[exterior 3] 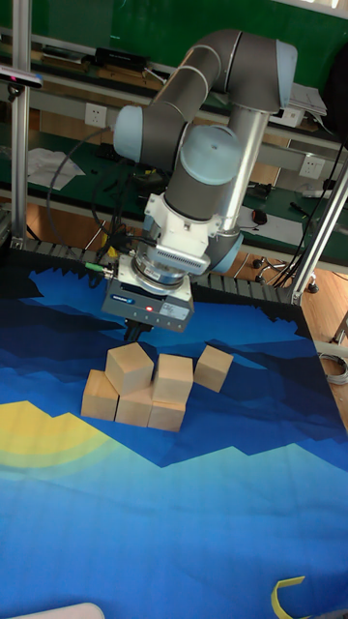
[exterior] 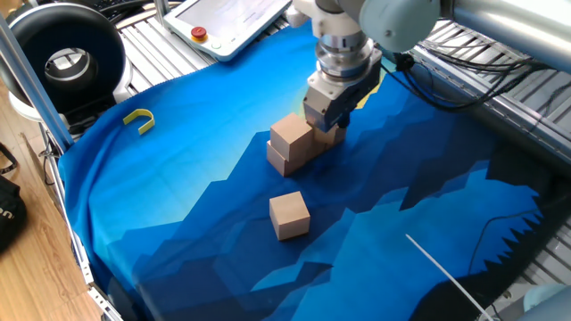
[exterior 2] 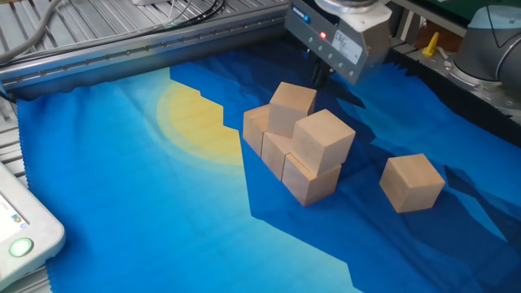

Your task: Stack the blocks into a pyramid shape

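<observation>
Six tan blocks in all: five clustered just below and in front of the claw, three in a bottom row with two stacked on top, touching one another. Sixth block alone, lying flat on the blue cloth of the counter, apart from the claw and the cluster. Claw hovering just behind the stack, gripping nothing visible; finger spacing impossible to tell. Yellow hook far off.

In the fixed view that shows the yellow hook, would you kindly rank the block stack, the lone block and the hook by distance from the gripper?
1. Block stack: directly beside the gripper, at its lower left.
2. Lone block: apart on the cloth, nearer the camera.
3. Yellow hook: far left, near the cloth's edge.
</observation>
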`<action>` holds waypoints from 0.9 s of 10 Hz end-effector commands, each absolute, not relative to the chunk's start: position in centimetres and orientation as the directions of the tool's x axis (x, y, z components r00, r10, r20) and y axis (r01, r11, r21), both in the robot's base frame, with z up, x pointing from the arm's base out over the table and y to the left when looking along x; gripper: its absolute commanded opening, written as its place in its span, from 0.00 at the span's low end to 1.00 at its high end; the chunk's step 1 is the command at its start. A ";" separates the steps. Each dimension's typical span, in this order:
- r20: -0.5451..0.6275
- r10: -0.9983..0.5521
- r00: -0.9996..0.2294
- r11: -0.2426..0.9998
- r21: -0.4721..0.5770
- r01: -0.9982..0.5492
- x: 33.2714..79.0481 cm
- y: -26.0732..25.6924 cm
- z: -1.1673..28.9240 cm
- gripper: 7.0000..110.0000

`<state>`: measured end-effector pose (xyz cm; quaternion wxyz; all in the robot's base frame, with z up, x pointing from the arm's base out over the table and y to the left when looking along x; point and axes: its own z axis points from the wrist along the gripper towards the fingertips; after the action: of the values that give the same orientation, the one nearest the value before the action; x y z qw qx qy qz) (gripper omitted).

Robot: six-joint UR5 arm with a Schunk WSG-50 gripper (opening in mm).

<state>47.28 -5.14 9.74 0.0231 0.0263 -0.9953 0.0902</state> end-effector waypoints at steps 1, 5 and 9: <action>0.034 -0.034 -0.999 0.985 -0.167 -0.039 48.7 -4.1 9.4 0.00; 0.033 -0.028 -0.999 0.990 -0.140 -0.033 48.9 -3.1 9.9 0.00; 0.042 -0.021 -0.999 0.991 -0.128 -0.026 48.8 -2.5 10.1 0.00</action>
<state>48.68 -3.11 9.95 0.0198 0.0168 -0.9969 0.0744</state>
